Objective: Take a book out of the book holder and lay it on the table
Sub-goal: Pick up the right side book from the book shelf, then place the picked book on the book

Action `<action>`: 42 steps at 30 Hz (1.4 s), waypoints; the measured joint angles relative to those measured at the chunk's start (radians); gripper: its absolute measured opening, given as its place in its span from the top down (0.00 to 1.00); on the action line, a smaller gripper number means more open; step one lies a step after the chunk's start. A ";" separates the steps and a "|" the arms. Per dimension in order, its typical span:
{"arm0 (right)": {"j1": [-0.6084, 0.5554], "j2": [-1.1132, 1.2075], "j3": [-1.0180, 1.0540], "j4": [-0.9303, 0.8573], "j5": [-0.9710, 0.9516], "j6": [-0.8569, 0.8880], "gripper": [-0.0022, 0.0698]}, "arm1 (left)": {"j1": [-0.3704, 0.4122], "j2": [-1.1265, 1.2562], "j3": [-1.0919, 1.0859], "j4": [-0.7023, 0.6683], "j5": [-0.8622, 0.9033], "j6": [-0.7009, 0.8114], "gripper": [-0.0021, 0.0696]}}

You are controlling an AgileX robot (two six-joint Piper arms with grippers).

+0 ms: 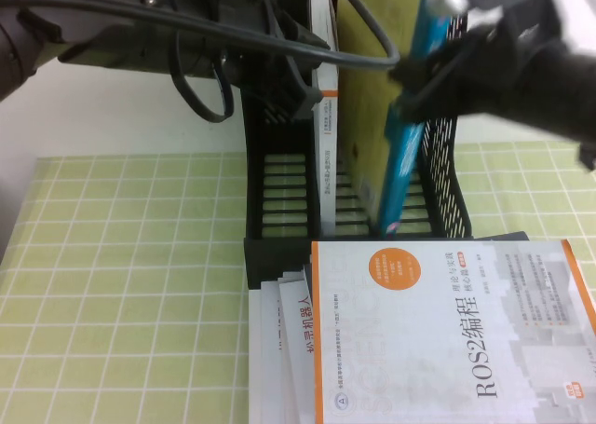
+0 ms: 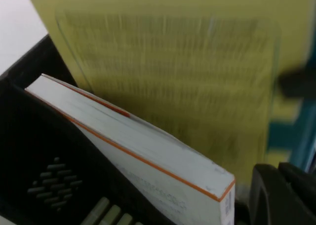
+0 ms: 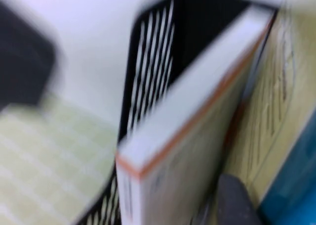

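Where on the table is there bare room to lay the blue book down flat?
The table is bare on the robot's left of the book holder and the ROS2 book. In front of the holder, lying books crowd it.

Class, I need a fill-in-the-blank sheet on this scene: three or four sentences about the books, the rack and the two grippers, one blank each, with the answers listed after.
1. The book with the blue spine stands in the black ____.
2. The right gripper is at the ____ edge of that book.
3. The ROS2 book lies flat on the ____, in front of the book holder.
4. The left gripper is over the white book with the ____ edge.

Answers: book holder; top; table; orange
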 joint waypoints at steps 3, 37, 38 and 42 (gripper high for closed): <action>-0.006 -0.111 -0.002 -0.003 0.004 -0.034 0.69 | 0.000 -0.006 0.000 0.000 0.007 -0.007 0.97; 0.132 -0.290 -0.303 -1.645 0.908 0.800 0.68 | 0.189 -0.315 0.100 0.008 0.378 -0.348 0.97; 0.173 -0.290 -0.305 -1.728 0.913 0.844 0.68 | 0.202 -0.315 0.124 -0.041 0.381 -0.331 0.97; 0.365 -0.286 -0.298 -2.034 0.945 1.067 0.68 | 0.226 -0.315 0.234 -0.164 0.393 -0.288 0.97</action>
